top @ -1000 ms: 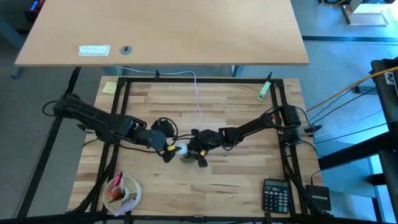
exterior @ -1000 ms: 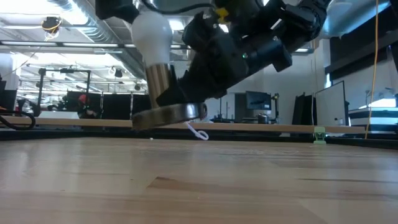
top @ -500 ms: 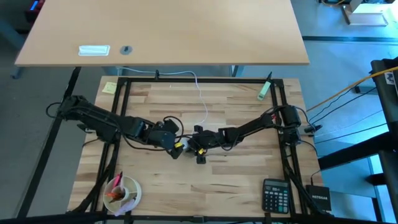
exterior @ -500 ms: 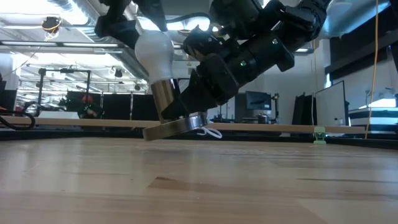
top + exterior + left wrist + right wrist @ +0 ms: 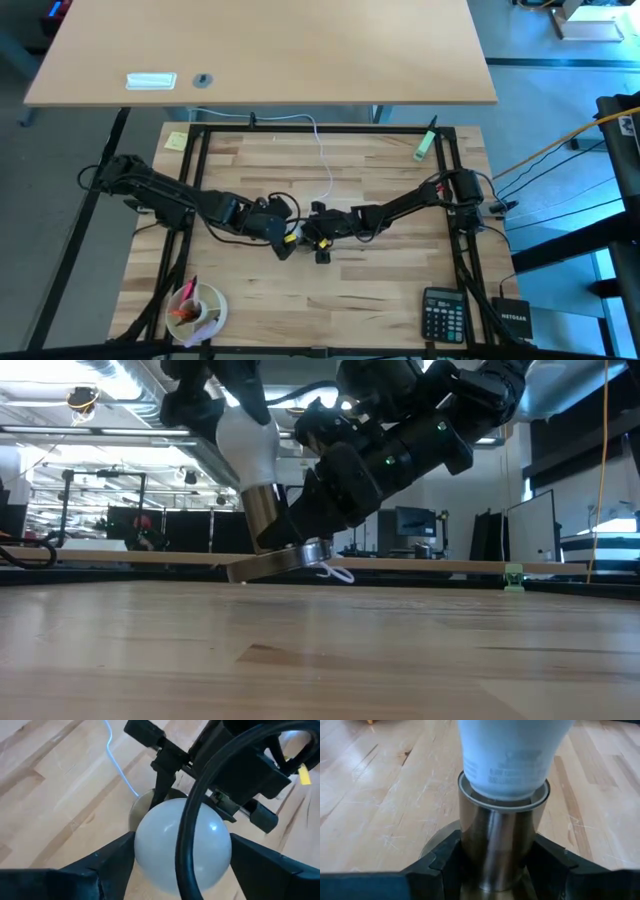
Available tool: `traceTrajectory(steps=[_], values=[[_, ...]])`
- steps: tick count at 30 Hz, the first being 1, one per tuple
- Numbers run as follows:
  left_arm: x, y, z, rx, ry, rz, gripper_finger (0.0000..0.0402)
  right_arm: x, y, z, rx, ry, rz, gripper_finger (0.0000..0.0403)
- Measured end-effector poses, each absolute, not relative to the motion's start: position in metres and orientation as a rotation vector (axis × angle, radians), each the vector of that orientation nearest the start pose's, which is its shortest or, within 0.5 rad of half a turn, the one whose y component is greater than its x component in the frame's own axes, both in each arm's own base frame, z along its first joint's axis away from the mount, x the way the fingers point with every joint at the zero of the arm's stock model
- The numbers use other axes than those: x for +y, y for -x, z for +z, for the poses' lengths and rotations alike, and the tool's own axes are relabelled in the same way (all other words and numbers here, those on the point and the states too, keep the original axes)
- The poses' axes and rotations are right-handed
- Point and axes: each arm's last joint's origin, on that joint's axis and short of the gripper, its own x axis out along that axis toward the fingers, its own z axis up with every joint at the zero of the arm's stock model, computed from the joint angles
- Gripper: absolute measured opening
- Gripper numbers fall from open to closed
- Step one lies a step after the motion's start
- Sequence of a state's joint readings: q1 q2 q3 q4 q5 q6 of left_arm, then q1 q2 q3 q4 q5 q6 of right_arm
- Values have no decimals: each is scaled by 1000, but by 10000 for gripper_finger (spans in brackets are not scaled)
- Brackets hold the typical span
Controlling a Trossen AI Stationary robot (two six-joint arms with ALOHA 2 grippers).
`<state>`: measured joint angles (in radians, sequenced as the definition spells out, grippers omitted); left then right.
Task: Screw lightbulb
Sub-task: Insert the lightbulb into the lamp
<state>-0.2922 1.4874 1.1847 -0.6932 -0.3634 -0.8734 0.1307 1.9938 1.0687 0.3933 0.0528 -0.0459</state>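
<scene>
Leaning slightly off upright, globe uppermost, lightbulb (image 5: 247, 442) in left gripper (image 5: 175, 855)

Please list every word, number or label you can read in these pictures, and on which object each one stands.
"NETGEAR": on the small black box at the table's right corner, barely legible.
Grey print on the white frosted lightbulb: too blurred to read.
Keys of the black calculator: too small to read.
Nothing else legible.

Dark calculator with grey keys (image 5: 441, 311) near table's front right corner. Small black box (image 5: 514, 320) just off that edge. White round cup holding red and orange bits (image 5: 198, 308) at front left corner. Yellow sticky note (image 5: 176, 141) at back left corner. Green marker-like tool (image 5: 425, 143) at back right, tilted.
</scene>
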Motion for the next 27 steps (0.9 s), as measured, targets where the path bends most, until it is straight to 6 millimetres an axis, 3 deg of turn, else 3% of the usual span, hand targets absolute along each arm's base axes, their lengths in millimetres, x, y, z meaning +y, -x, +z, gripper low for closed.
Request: traceTrajectory(steps=[9, 17, 22, 27], values=[[-76, -293, 270, 870, 382, 386, 246, 53, -404, 135, 526, 88, 135, 179], [-85, -296, 274, 911, 204, 84, 243, 62, -403, 145, 465, 4, 465, 179], [-90, -302, 280, 843, 27, -144, 243, 70, -405, 155, 443, -62, 706, 179], [-94, -305, 283, 761, -213, -329, 242, 74, -405, 159, 442, -102, 808, 179]])
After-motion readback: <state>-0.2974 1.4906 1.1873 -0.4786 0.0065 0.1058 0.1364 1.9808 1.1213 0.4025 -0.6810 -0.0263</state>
